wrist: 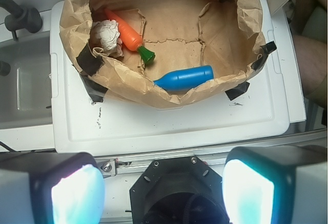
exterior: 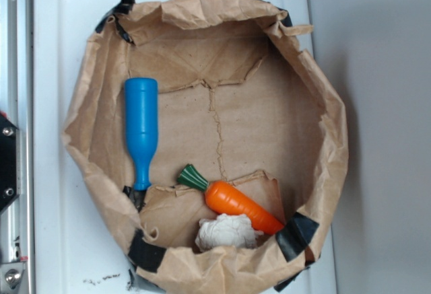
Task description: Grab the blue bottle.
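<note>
Blue bottle (exterior: 141,131) lies flat on the floor of the brown paper bag (exterior: 316,99), along its left wall in the exterior view, neck toward the bag's near rim. Toy carrot (exterior: 236,200) sits apart to its right, green top pointing toward the bottle's neck; a crumpled white wad (exterior: 225,232) touches the carrot. Bag rests on a white lid (wrist: 169,126). Gripper (wrist: 163,188) hangs well clear of the bag, fingers (wrist: 77,193) spread wide, holding nothing.
</note>
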`<control>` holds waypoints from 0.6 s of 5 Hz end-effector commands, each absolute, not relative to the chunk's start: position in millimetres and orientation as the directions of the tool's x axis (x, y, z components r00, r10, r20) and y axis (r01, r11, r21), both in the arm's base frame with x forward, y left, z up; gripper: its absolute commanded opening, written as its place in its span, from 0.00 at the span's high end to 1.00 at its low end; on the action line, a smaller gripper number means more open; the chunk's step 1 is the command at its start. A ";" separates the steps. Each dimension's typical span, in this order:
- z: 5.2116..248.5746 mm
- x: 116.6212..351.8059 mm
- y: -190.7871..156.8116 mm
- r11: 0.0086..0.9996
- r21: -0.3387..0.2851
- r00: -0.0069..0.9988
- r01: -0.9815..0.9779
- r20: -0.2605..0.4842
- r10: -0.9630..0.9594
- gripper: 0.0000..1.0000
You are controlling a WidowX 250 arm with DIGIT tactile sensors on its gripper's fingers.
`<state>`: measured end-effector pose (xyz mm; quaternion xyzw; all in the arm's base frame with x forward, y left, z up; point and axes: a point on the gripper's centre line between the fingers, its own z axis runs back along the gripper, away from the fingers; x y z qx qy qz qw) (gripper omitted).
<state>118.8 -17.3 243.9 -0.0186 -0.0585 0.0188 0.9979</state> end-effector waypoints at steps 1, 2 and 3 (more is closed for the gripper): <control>243.9 118.8 -17.3 0.999 -0.039 0.992 -0.035 0.116 0.040 0.00; 212.7 168.8 -13.1 0.998 -0.019 0.993 -0.065 0.094 0.066 0.00; 180.1 218.8 -8.2 0.993 0.032 0.988 -0.110 0.109 0.106 0.00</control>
